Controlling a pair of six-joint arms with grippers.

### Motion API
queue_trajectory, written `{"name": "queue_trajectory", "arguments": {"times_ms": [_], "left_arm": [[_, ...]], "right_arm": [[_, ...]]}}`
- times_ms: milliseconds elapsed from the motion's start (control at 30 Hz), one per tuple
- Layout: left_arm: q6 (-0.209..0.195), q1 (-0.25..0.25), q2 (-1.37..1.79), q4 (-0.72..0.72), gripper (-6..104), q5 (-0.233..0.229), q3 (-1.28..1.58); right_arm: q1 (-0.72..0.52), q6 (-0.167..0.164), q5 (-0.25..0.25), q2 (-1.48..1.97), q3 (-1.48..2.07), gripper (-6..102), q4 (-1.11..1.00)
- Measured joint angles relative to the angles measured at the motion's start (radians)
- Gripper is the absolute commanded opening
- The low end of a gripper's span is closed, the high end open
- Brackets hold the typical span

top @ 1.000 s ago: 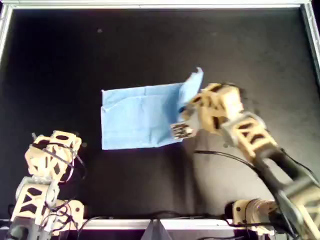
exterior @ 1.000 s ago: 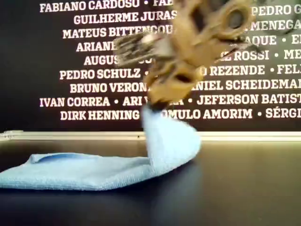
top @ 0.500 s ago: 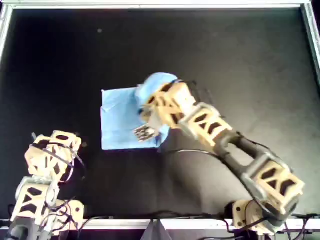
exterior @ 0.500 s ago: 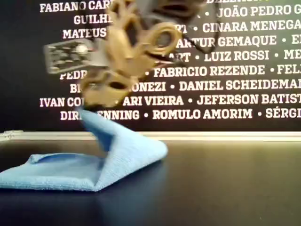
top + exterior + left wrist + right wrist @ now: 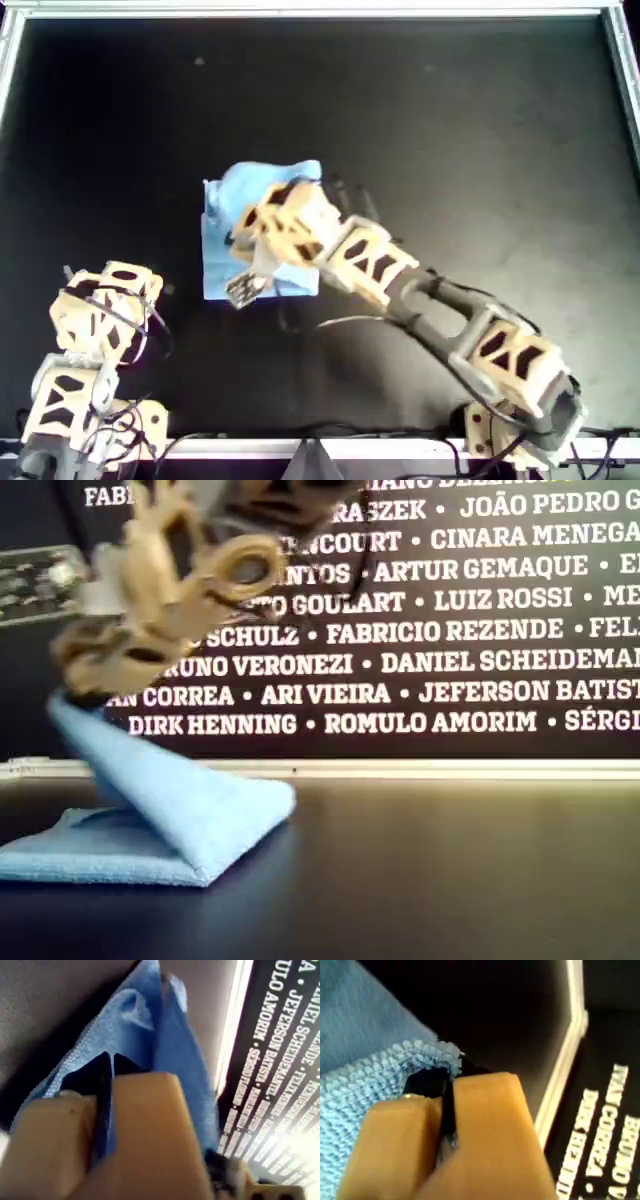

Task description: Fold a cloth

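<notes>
Item: the cloth point(image 5: 222, 215), pale sky-blue, plain, lying on the black table point(image 5: 450, 120) left of centre in the overhead view. Condition: partly folded; the lower layer lies flat on the table, and one part is lifted and carried over it, so that in the exterior view the cloth point(image 5: 190, 815) rises as a sloped flap from a rounded fold on the right up to a raised end at the upper left. Held by: a tan gripper point(image 5: 275, 215) above the cloth, on an arm point(image 5: 400, 285) reaching in from the lower right of the overhead view; in the exterior view this gripper point(image 5: 120, 640) is blurred and sits at the top end of the flap. Which of the two arms it is cannot be told, since both wrist views show blue fabric at the jaws. First wrist view: my first gripper point(image 5: 107, 1085) has its jaws drawn nearly together, with the cloth point(image 5: 130, 1025) pinched in the narrow gap and hanging away from it in folds. Second wrist view: my second gripper point(image 5: 447, 1085) likewise has its jaws pressed close, with a looped, fuzzy edge of the cloth point(image 5: 365, 1085) caught between them. Also present: another arm point(image 5: 100, 320), at the lower left of the overhead view, well apart from the cloth; a pale rail point(image 5: 450, 769) along the table's far edge; a dark back wall point(image 5: 480, 630) printed with white names.
</notes>
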Motion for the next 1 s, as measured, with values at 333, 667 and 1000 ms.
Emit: {"name": "queue_trajectory", "arguments": {"times_ms": [333,667,1000], "left_arm": [[0.000,0.000,0.000,0.000,3,0.000,0.000],[0.000,0.000,0.000,0.000,3,0.000,0.000],[0.000,0.000,0.000,0.000,3,0.000,0.000]], "right_arm": [[0.028,0.003,0.000,-0.117,-0.063,16,0.000],[0.028,0.003,0.000,-0.117,-0.063,44,0.000],[-0.002,0.000,-0.008,-0.117,-0.063,30,0.012]]}}
